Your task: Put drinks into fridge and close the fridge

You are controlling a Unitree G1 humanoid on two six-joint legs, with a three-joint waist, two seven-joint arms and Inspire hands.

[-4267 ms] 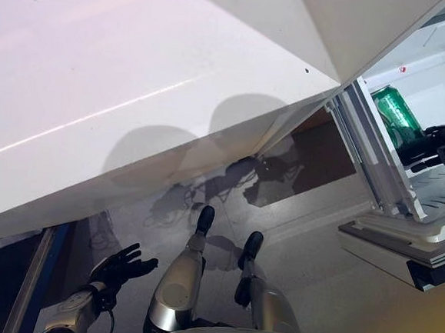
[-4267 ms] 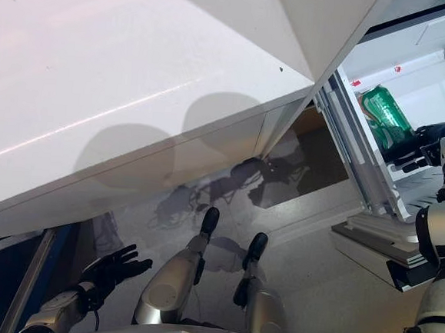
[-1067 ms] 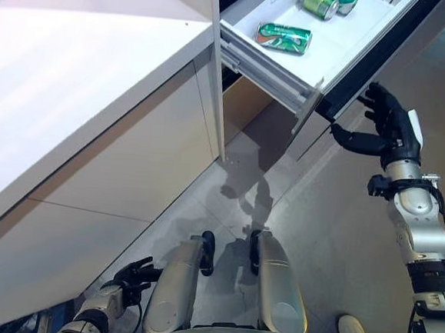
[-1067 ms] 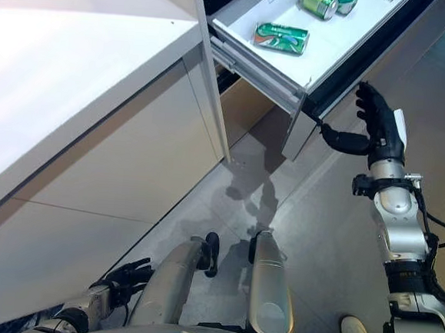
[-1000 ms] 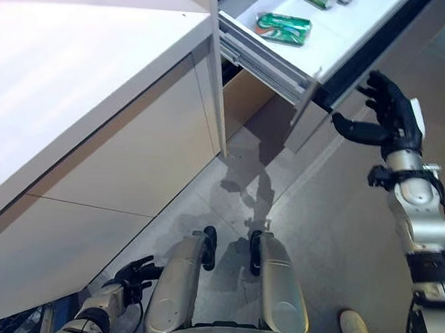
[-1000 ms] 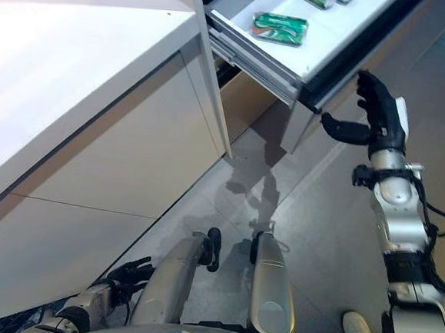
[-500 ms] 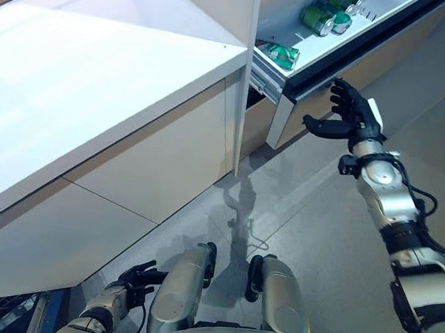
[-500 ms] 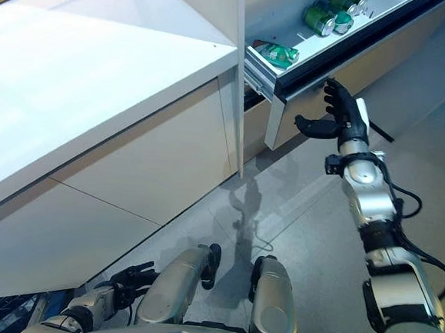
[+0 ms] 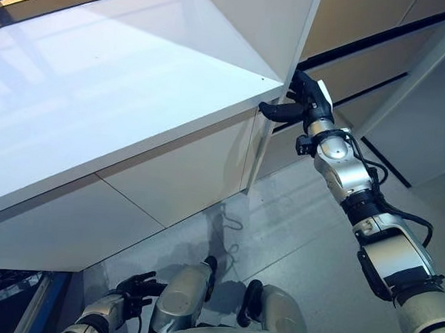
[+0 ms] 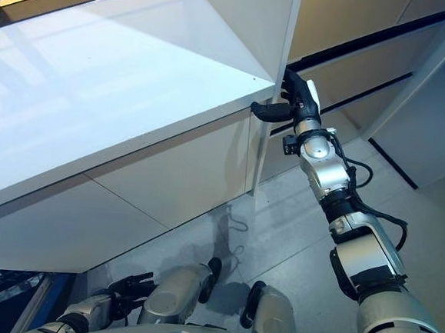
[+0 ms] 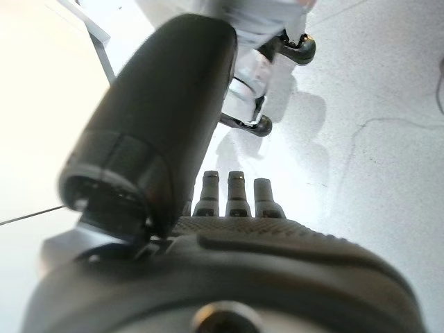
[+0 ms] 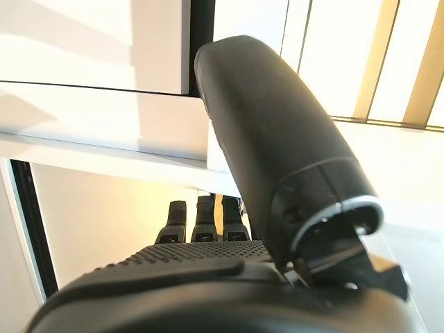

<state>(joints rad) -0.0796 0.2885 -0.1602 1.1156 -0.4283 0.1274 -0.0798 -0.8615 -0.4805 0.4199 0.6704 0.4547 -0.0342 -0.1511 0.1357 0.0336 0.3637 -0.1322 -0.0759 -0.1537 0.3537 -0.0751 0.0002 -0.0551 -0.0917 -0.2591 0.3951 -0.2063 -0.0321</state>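
Note:
The fridge drawer's beige front (image 9: 351, 75) stands pushed in, level with the beige fronts around it, with dark gaps above and below. My right hand (image 9: 303, 97) is open, fingers straight and thumb out, against the drawer front's left end beside the white counter's corner (image 9: 279, 82). It also shows in the right wrist view (image 12: 208, 215), fingers straight toward a beige panel. My left hand (image 9: 134, 287) hangs low by the floor, open and empty; it also shows in the left wrist view (image 11: 232, 194).
The white counter (image 9: 120, 97) fills the left, with beige cabinet fronts (image 9: 183, 171) below it. Grey tiled floor (image 9: 310, 227) lies in front. A tall grey panel (image 9: 435, 114) stands at the right.
The drawer has gone from pulled out with green cans inside to pushed in. My right hand has followed its front inward. The camera has also turned.

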